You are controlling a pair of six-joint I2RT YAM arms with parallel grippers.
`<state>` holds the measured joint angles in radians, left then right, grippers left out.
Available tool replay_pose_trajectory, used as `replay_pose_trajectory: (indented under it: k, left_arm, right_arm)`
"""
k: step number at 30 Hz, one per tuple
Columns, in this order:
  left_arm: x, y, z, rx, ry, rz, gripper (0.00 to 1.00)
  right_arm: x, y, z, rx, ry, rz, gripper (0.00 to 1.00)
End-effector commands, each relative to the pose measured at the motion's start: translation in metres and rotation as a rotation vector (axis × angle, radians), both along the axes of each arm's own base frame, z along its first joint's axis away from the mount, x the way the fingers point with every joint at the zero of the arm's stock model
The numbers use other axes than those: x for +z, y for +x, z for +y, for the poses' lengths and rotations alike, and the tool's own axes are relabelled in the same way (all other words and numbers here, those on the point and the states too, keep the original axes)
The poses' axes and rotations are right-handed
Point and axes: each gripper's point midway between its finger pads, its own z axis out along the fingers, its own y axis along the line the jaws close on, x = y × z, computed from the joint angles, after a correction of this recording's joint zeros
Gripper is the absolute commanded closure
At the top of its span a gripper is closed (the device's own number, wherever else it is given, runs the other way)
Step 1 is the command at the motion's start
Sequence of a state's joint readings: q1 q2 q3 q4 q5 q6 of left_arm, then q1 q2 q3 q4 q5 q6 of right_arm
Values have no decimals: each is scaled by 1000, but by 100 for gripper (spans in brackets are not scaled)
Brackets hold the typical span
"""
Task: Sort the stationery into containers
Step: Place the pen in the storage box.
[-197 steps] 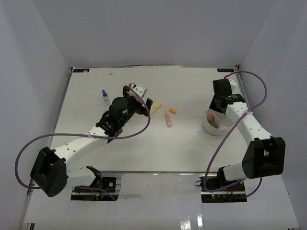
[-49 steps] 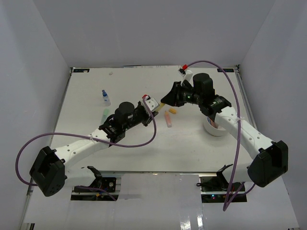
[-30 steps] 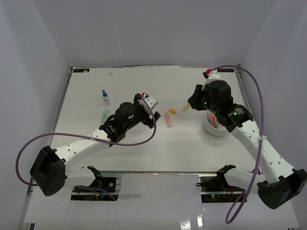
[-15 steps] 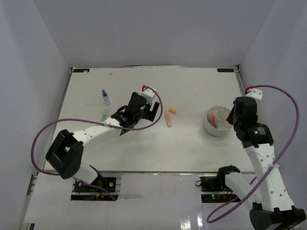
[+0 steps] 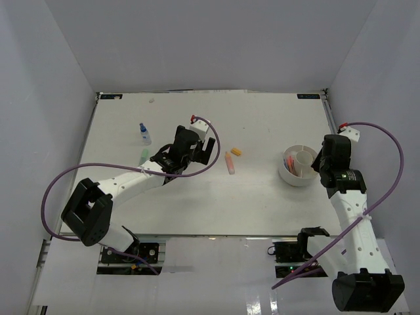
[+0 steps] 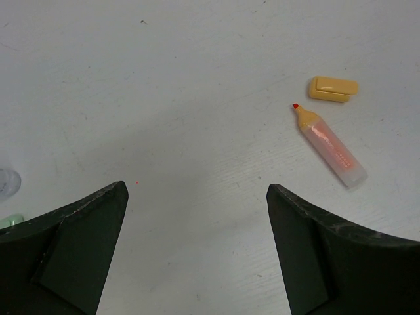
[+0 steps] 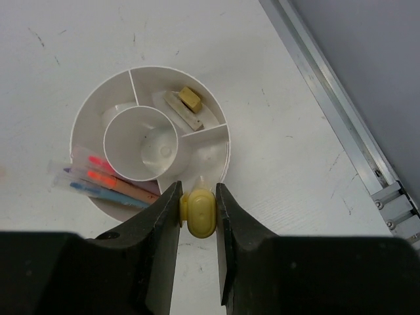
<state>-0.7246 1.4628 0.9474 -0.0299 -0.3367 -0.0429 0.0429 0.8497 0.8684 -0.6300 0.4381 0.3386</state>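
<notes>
**Right wrist view: yellow marker poised at the tub**

The right tool (image 7: 197, 197) is clenched on a yellow marker (image 7: 198, 214), seen end-on just over the near rim of the white tub (image 7: 209, 156). It seems lined up to drop beside the pens (image 7: 105, 180). The left tool (image 6: 197, 203) hangs spread and empty over the tabletop (image 6: 197, 98), facing an orange highlighter (image 6: 330, 146), likely its next pick.

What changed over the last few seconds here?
The right gripper reached to mid-table, took the yellow marker and carried it right; it now holds it above the rim of the tub. The open left gripper moved lower. The orange highlighter, yellow cap, bottle, green marker and tub stayed put.
</notes>
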Motion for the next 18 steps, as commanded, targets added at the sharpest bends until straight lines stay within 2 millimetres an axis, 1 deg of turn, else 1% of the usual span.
replay_pose_trajectory:
  k: [1,4,5,9,11,18]
  left_arm:
    - [26,2,4,19,-33,-56,2]
    - [26,2,2,14,-37,-55,2]
    - [26,3,3,16,-36,-54,2]
    - [24,2,1,10,-36,-50,2]
    - [22,2,1,10,-34,-45,2]
    - [20,1,-1,2,-36,-39,2]
  right_arm:
    - [10,14,1,3,41,-73,92]
    - [11,18,1,11,35,-71,92]
    - [9,17,-6,-15,36,-65,92]
    - [6,21,-10,-23,42,-72,92]
    - [-2,23,-12,-31,50,-56,92]
    - [-14,32,-16,-57,72,-43,92]
